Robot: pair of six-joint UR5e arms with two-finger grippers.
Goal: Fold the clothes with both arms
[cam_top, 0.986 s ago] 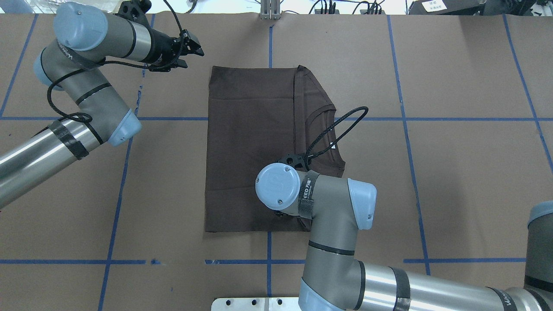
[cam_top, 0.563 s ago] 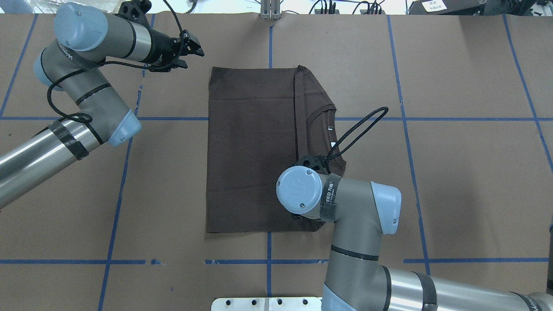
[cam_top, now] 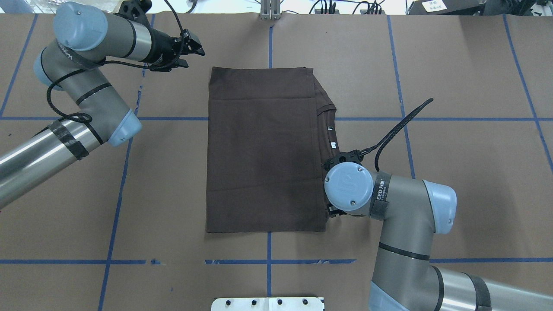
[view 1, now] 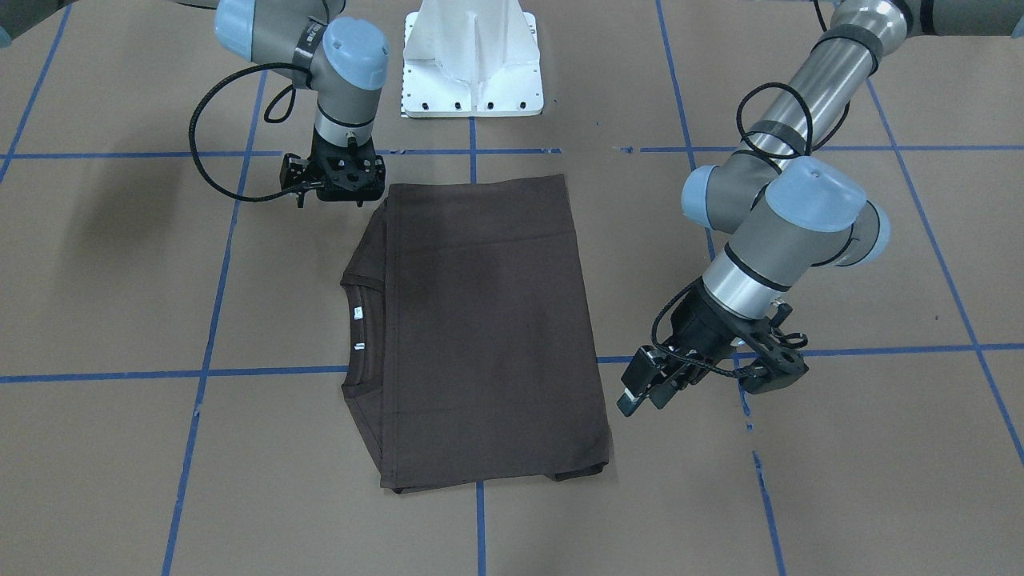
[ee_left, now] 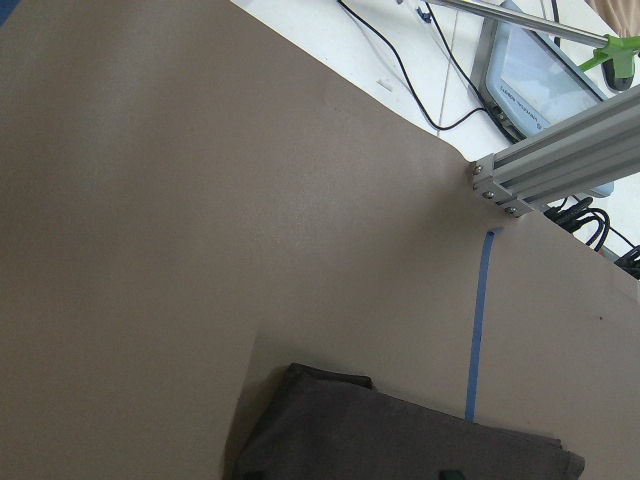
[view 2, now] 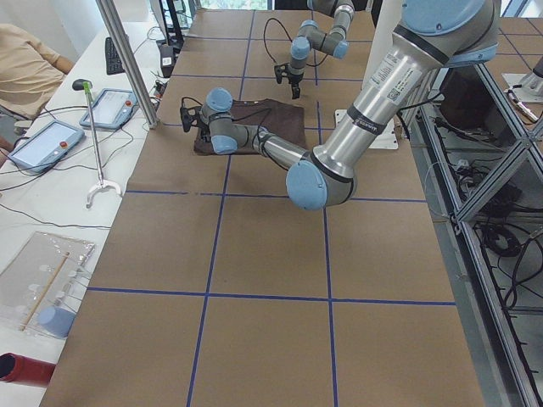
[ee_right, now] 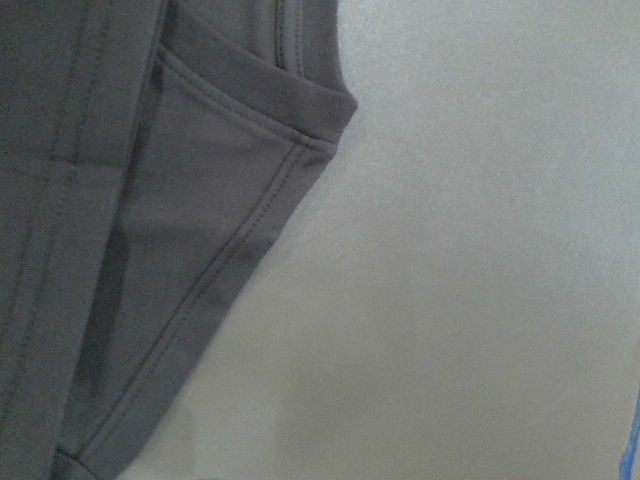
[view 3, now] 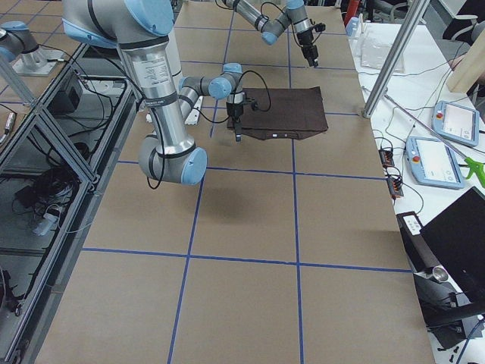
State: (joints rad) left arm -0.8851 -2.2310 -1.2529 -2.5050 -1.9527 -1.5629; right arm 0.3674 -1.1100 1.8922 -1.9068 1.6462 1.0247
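The dark brown short-sleeved cotton T-shirt (cam_top: 263,151) lies folded to a flat rectangle at the table's middle, its collar edge toward 3 o'clock in the overhead view. There a blue-capped wrist hides the black two-finger right gripper (view 1: 346,188) at the shirt's 4 o'clock. The front-facing view shows it pointing down just beside the shirt's corner, its jaws wide open. That view also shows two white neck tags (view 1: 358,312). The right wrist camera sees the shirt's collar band and stitched shoulder on bare paper.

The black two-finger left gripper (cam_top: 192,48) hangs at the shirt's 10 o'clock, jaws parted and empty.

Brown paper table cover (cam_top: 453,172) carries a grid of blue tape (cam_top: 475,119). A white bolted pedestal (view 1: 472,56) stands behind. Grey touch-screen pendants (view 2: 109,108) and a person's beige sleeve (view 2: 25,68) show in the left side view.
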